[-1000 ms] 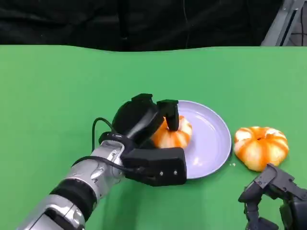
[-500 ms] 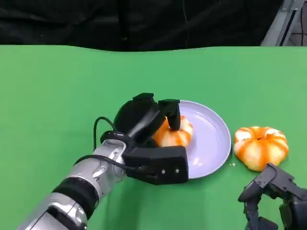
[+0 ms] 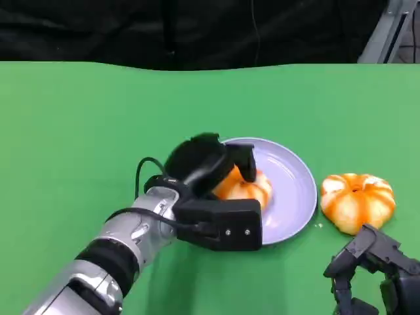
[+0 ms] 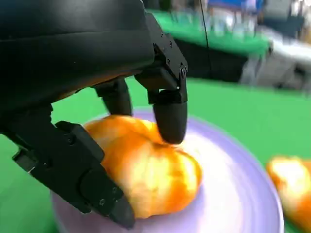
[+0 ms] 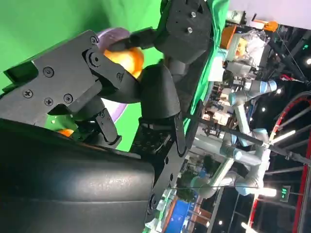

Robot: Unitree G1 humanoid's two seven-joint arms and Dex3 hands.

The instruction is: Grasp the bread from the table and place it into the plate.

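Green cloth covers your table (image 3: 79, 131), holding one purple plate (image 3: 298, 190) at frame center and two breads. Your left hand (image 3: 220, 190) grasps one bread (image 3: 246, 187) over the plate, slightly further right than before, while the other bread (image 3: 356, 201) sits at right. Your right hand (image 3: 374, 275), lower right, looks loosely curled on nothing.

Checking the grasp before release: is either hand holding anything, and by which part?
The left hand holds the bread over the plate, fingers on its top and side. The right hand holds nothing.
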